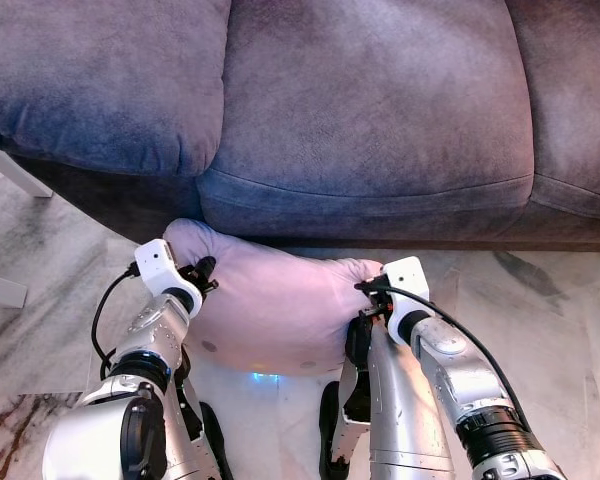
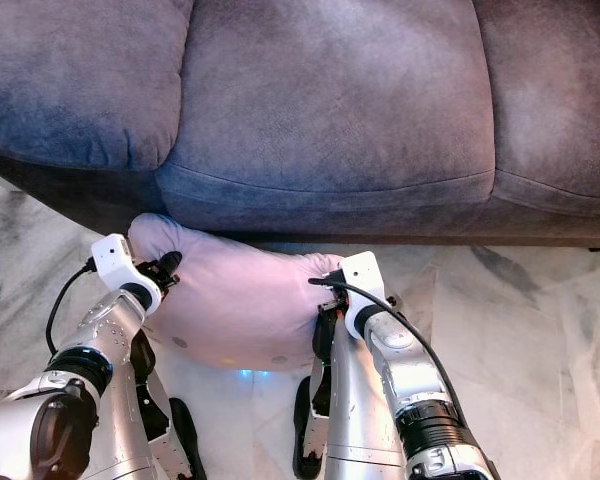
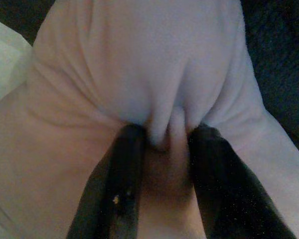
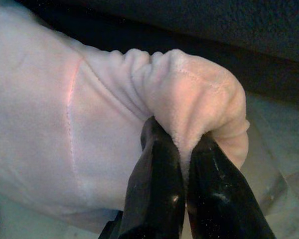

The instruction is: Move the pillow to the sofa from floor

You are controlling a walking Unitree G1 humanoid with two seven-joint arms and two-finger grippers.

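Both grippers' jaws pinch pillow [image 1: 270, 305] w/ fabric between.

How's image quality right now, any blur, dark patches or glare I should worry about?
Eye views: sharp and evenly lit, with a small blue glow on the marble floor under the pillow. Left wrist view: dim and soft, left gripper pinching fabric. Right wrist view: brighter, with highlights on the right gripper, sofa in shadow.

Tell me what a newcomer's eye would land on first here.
A pale pink pillow sits low against the front of the grey sofa, pinched at both ends. The left gripper bunches its fabric on one side, and the right gripper clamps a corner on the other.
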